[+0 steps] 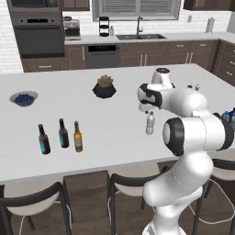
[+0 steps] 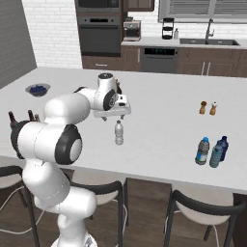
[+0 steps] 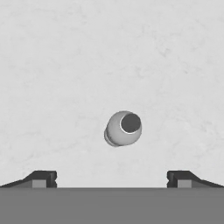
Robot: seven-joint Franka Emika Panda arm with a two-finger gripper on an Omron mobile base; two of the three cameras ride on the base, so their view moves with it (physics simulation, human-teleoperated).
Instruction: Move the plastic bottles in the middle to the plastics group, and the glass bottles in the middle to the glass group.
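On the white marble-look table (image 1: 101, 124) of a dark-cabinet kitchen with a wall oven (image 1: 38, 34) and sink (image 2: 208, 41), the pale plastic bottle (image 2: 118, 132) stands just below the gripper (image 2: 115, 116), its jaws wide apart, holding nothing.

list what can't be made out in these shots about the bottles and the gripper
- Left base view: plastics group is mostly hidden behind the arm's elbow and cut by the right edge.
- Right base view: glass group is mostly hidden behind the arm.
- Hand view: pale water bottle is seen top-down, so its label is hidden.
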